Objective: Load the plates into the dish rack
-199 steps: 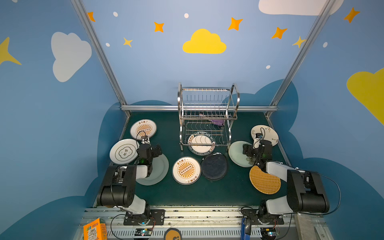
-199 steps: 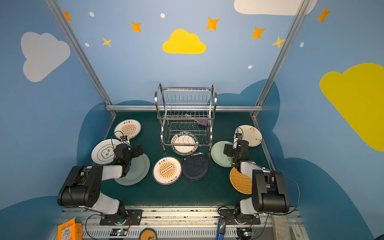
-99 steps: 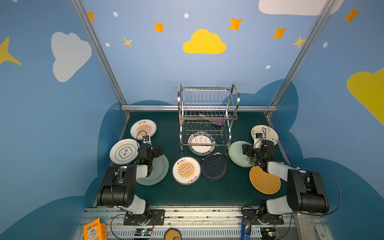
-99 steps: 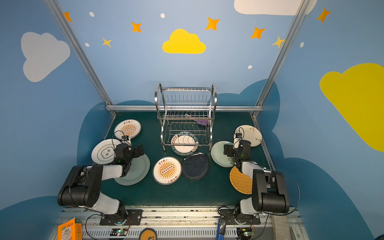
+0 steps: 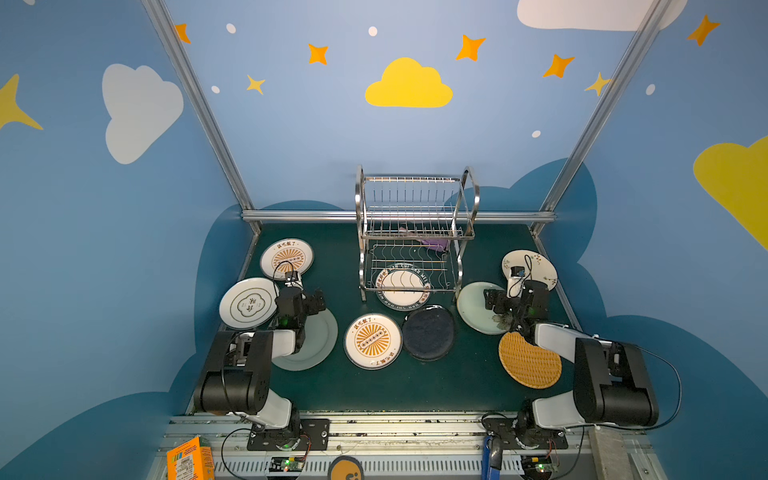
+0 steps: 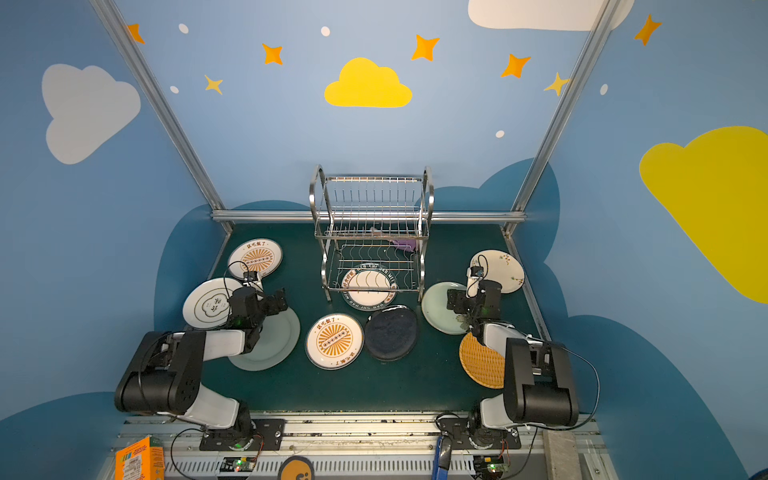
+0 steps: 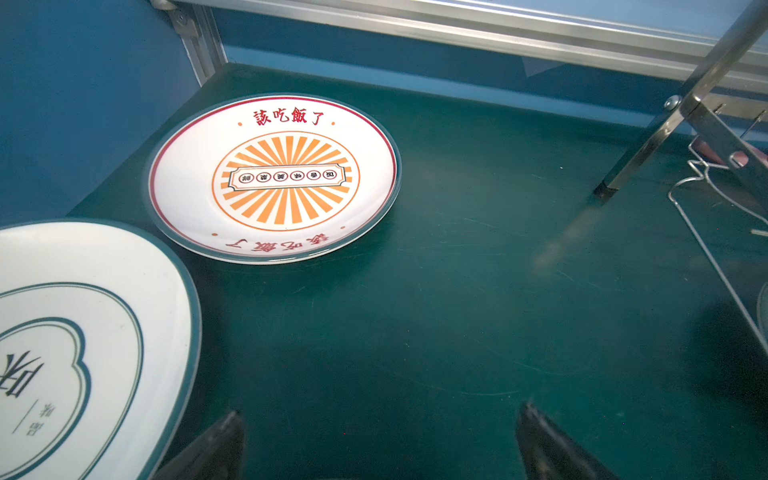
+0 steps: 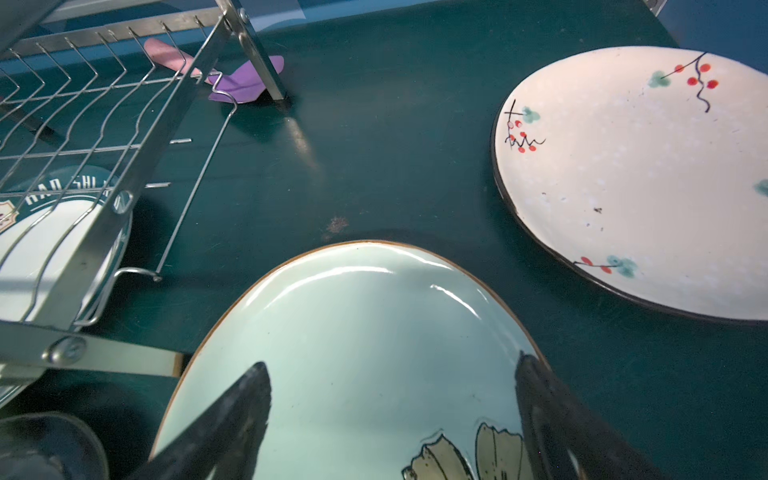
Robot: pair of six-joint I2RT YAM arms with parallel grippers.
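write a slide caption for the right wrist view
Open right gripper hovers over the pale green plate, with the cream floral plate and dish rack nearby.

Dish rack (image 5: 415, 237) upper centre of frame, on table (image 5: 457, 386). One plate (image 5: 402, 291) beneath its lower tier; other plates (image 5: 372, 340) flat lower left, centre, right.

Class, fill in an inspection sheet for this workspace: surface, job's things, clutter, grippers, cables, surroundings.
Surface: green mat, nine plates lying on it.
Job's things: dish rack holds no plates; lettered-rim plate lies beneath its lower tier.
Clutter: purple item under the rack; orange box by the front rail.
Grippers: left gripper open over bare mat; right gripper open over pale green plate.
Cables: black cable loops off the right arm.
Surroundings: blue walls with clouds, stars.
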